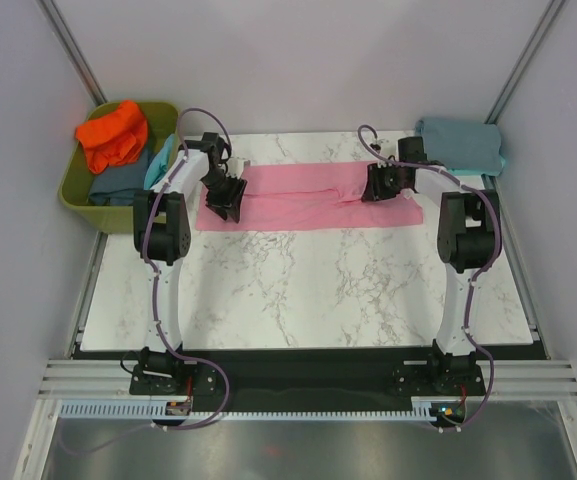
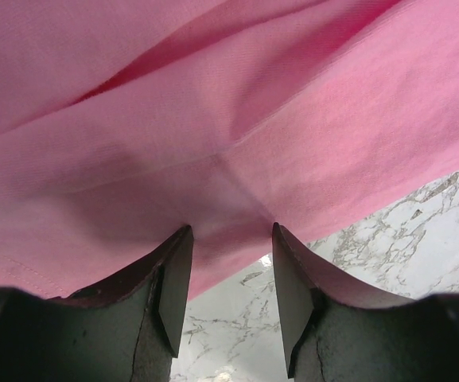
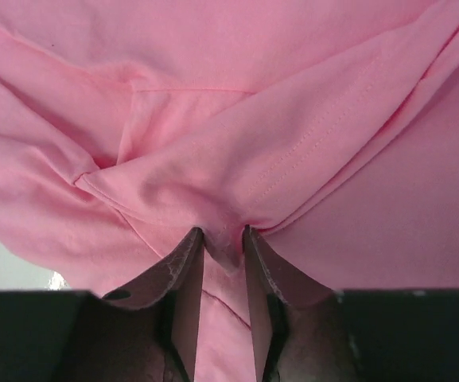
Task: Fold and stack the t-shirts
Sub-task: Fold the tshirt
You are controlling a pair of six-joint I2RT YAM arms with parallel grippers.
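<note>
- Top external view: a white marble-patterned table (image 1: pixel 298 290) carries the pink cotton t-shirt (image 1: pixel 308 205), which lies as a long flat band across the table's far half. Both arms cover its ends.
- An olive-green plastic tub (image 1: pixel 73 190) at the far left holds a crumpled orange t-shirt (image 1: pixel 113 135) on top of a half-hidden slate-blue t-shirt (image 1: pixel 118 187).
- A folded grey-blue t-shirt (image 1: pixel 458 143) lies at the far right corner.
- Left gripper (image 2: pixel 229 235): fingers half open, with the pink edge between their tips.
- Right gripper (image 3: pixel 223 235): fingers nearly closed, pinching a pink fold.
</note>
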